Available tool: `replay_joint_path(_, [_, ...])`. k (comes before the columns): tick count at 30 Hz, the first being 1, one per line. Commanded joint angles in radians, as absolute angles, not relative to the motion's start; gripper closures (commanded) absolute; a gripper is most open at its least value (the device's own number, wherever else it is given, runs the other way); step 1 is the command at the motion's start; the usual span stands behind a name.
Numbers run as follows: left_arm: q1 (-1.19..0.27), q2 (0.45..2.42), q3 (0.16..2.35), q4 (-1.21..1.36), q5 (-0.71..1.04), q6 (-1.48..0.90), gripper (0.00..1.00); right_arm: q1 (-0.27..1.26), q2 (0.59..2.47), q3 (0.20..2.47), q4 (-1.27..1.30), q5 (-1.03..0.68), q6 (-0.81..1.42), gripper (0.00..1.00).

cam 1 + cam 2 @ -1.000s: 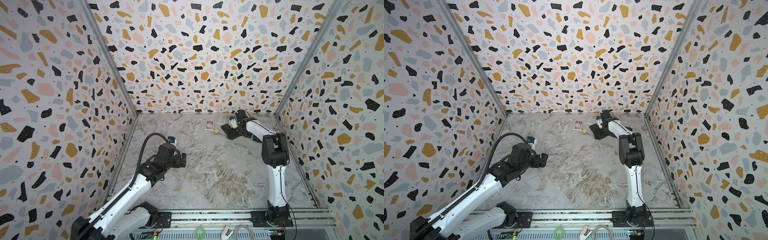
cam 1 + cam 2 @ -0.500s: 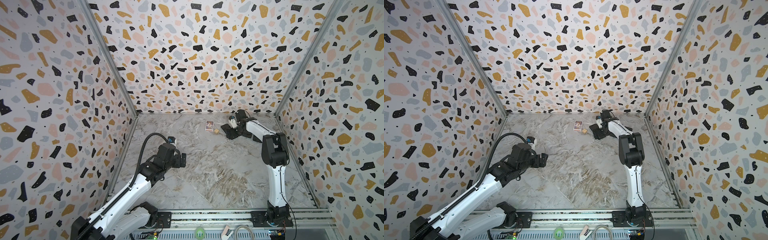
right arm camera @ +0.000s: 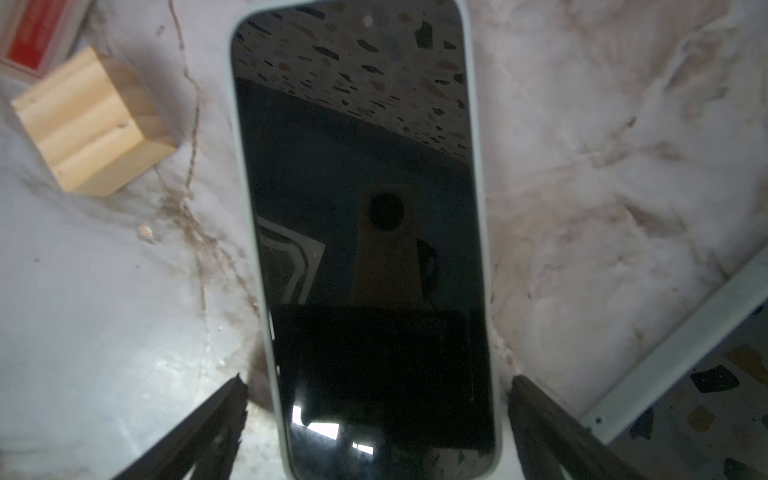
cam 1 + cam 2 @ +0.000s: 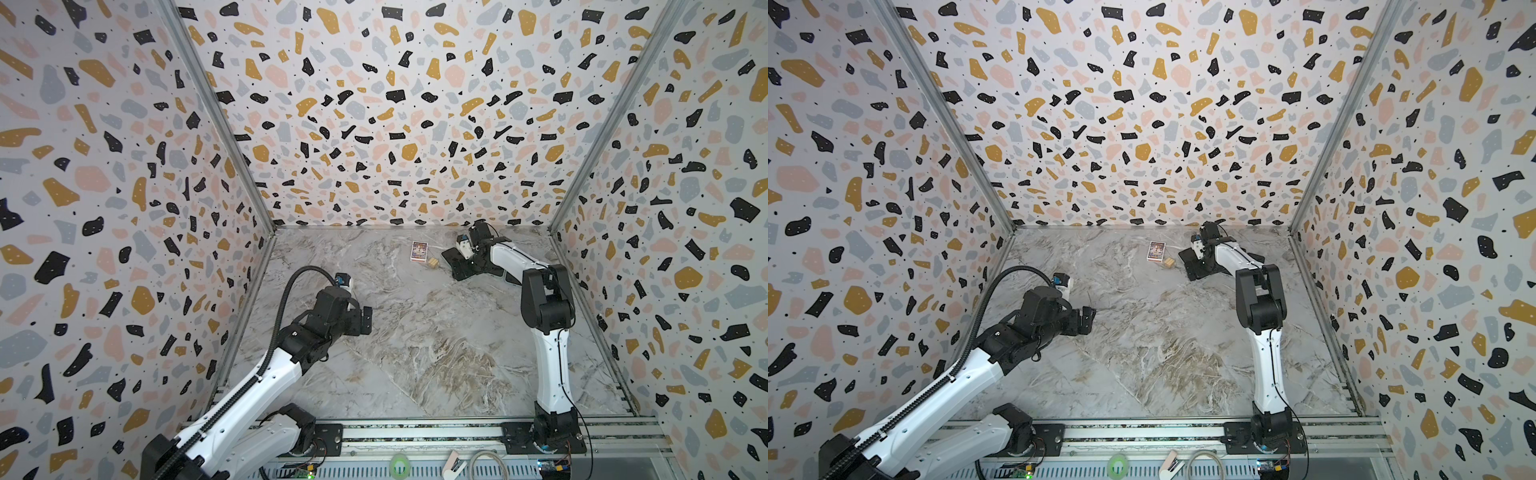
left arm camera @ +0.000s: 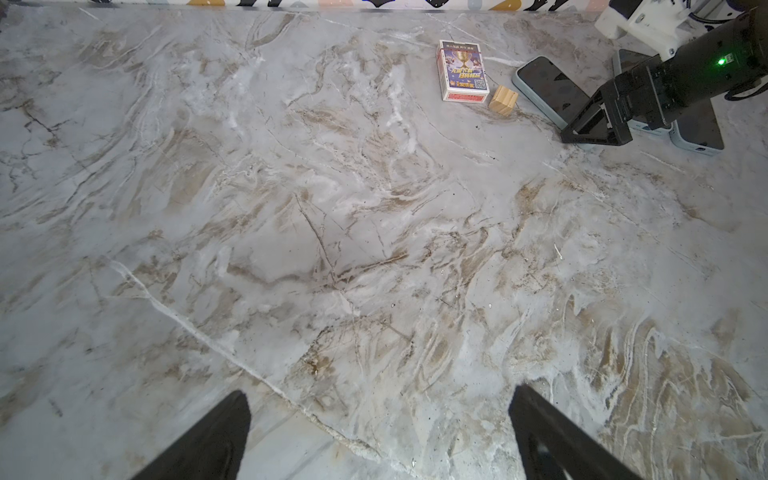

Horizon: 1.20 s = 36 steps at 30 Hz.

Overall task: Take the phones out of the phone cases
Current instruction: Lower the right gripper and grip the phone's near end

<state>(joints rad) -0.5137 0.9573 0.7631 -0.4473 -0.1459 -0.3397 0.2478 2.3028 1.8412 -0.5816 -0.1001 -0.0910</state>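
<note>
While the black-screened phone is lying screen-up inside its pale grey-blue case, no part of the removal is showing as done.
Phone and case are lying near the far right corner of the grey marble-patterned worktop, just beside a pale wooden block. The right fingers are hanging spread wide to either side of one end of the cased phone, apparently clear of it. The left fingers are hovering apart and empty near the left edge. Gripping the case and working the phone free are both remaining.
</note>
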Motion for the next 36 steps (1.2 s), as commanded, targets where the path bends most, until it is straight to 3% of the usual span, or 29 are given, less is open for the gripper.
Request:
replay_joint_path(1, [-0.518,0.938,0.747,-0.420,-0.162,-0.327,0.01,0.245,2.308,1.844,-0.586,-0.106,-0.090,0.02])
replay_joint_path(21, [-0.517,0.939,0.746,-0.420,-0.163,-0.325,0.00,0.261,2.470,2.086,-0.655,-0.086,-0.052,0.06])
replay_joint_path(36, [-0.517,0.925,0.742,-0.417,-0.163,-0.326,0.00,0.264,2.395,1.992,-0.617,-0.087,-0.058,0.17])
